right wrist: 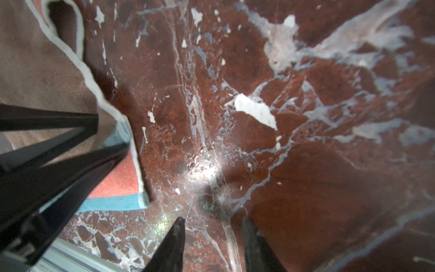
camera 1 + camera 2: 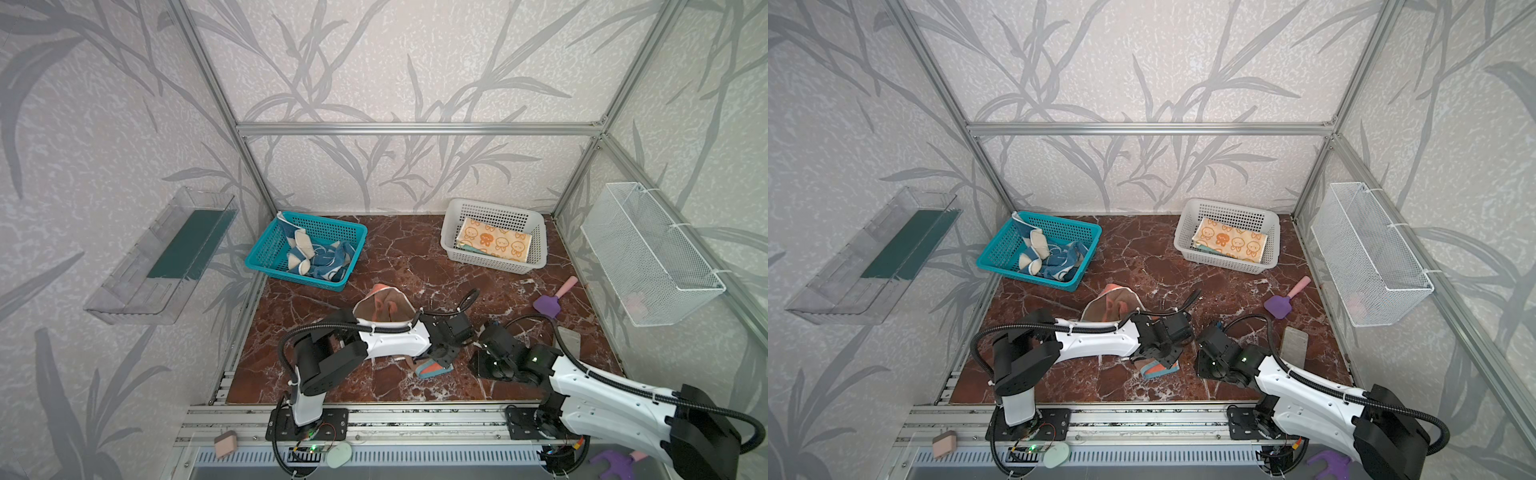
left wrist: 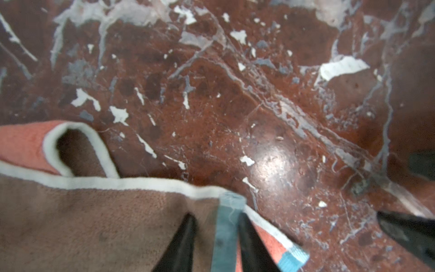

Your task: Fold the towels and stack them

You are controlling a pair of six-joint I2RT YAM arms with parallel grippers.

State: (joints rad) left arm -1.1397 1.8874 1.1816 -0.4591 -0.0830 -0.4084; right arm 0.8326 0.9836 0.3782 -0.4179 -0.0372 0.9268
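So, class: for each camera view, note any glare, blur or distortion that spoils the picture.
Both top views: sharp, but wide-angle bending bows the frame posts. Left wrist view: a bright glare spot on the marble tabletop, and the coral towel is soft. Right wrist view: glare on the marble again, and the near end effector fingers are blurred.

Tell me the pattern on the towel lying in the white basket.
Cream with orange cartoon figures; the towel shows best in a top view, inside the white basket.

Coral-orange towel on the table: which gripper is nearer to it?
Left. The left gripper has its jaws around the coral-orange towel at its teal tab; the right gripper hangs over bare table beside it.
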